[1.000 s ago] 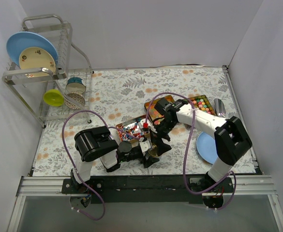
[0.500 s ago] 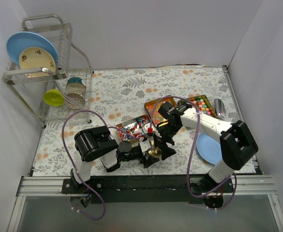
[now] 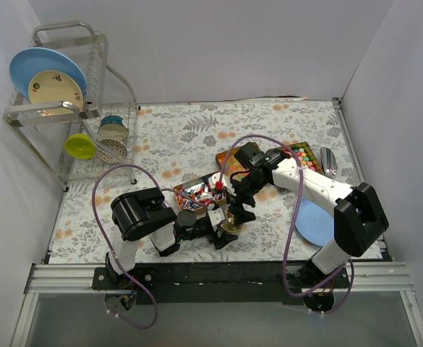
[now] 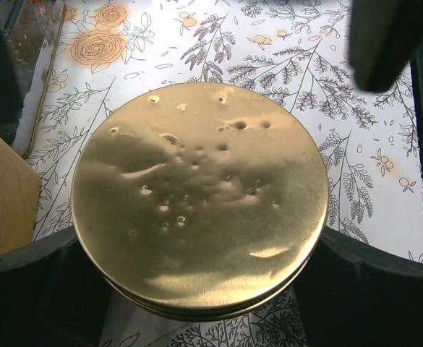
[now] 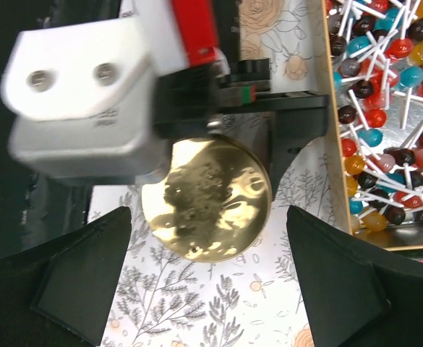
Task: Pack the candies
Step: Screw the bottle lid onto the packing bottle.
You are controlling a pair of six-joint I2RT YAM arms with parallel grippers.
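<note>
Gold lid [image 4: 197,199]: shiny dented metal. Candies [image 5: 374,116] glossy. Table cover [image 4: 356,144] matt, printed.

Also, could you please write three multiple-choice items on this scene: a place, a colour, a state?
1. Where is the dish rack? A far left B far right C centre
2. The lid in the left claw is: A silver B gold C red
3. The right claw is: A shut on the lid B gripping a lollipop C open above the lid
Key: 1 A, it fills the top view's left corner; 2 B, it shines gold in both wrist views; 3 C, its fingers stand apart over the lid.
</note>
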